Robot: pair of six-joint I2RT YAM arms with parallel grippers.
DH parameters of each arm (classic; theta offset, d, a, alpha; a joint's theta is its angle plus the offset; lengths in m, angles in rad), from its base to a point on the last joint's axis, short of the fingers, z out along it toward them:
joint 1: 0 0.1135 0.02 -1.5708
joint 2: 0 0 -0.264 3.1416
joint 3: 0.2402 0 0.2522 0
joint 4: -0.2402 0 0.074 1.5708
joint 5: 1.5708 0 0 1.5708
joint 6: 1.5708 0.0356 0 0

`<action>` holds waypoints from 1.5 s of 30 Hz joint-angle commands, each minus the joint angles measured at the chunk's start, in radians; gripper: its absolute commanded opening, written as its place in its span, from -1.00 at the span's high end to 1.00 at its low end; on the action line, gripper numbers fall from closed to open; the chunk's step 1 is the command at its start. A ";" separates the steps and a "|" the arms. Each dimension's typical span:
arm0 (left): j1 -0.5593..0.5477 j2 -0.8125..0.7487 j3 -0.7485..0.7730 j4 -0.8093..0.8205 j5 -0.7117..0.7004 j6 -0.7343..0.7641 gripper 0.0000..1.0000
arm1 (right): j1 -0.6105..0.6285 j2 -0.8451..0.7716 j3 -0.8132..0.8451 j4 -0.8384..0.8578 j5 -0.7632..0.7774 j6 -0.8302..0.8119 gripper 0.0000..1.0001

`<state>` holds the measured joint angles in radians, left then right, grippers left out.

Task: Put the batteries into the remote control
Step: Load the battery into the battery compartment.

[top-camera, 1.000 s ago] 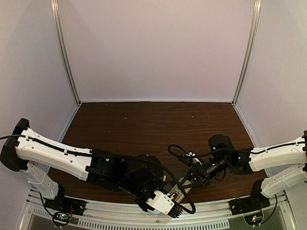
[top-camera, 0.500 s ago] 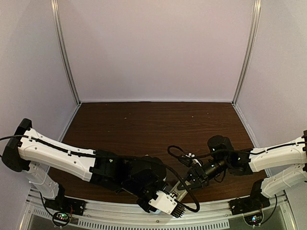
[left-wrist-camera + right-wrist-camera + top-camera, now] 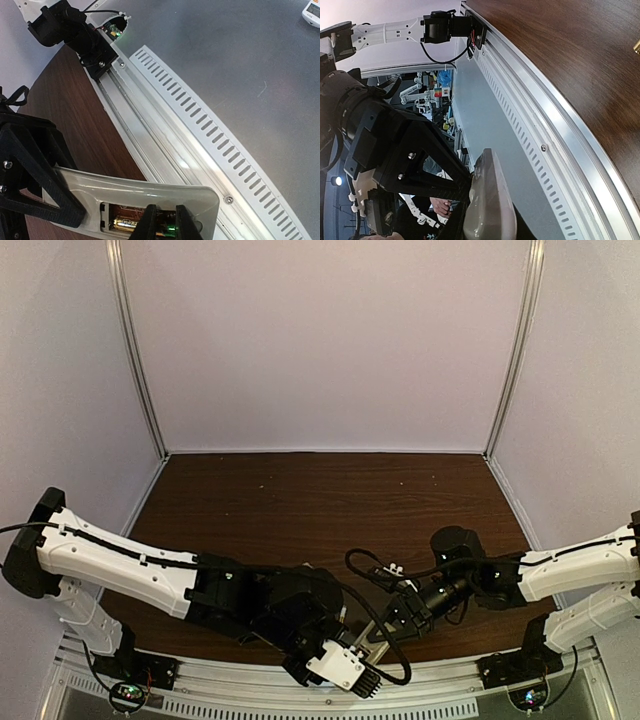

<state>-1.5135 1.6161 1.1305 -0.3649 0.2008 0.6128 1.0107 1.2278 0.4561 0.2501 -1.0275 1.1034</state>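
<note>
The white remote control is held back-side up over the table's near edge, its battery bay open. My right gripper is shut on it; in the right wrist view the remote shows edge-on between the right gripper's fingers. My left gripper is shut on a gold battery that lies lengthwise in the bay, with a green patch showing between the fingers. In the top view the left gripper meets the remote. A small gold object, perhaps the other battery, lies on the table.
The slotted aluminium rail runs along the table's near edge, right under the remote. The right arm's base and the left arm's base are bolted to it. The brown table is walled on three sides. A white device lies off the table.
The right gripper has drifted slightly toward the near edge. The left wrist has shifted a little right and down. Both holds are unchanged.
</note>
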 commanded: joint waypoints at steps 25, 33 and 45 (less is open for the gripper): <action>0.114 -0.039 -0.103 0.070 0.028 0.009 0.78 | 0.083 -0.037 0.088 0.184 -0.130 0.047 1.00; 0.124 -0.050 -0.127 0.089 0.026 0.014 0.68 | 0.105 -0.041 0.099 0.203 -0.137 0.054 1.00; 0.101 -0.111 -0.122 0.078 0.001 0.018 0.46 | 0.078 -0.015 0.116 0.001 -0.038 -0.078 1.00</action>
<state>-1.4334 1.5246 1.0351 -0.2340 0.3420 0.6312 1.0760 1.2285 0.5102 0.2676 -1.0000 1.1042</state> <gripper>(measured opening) 0.230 0.223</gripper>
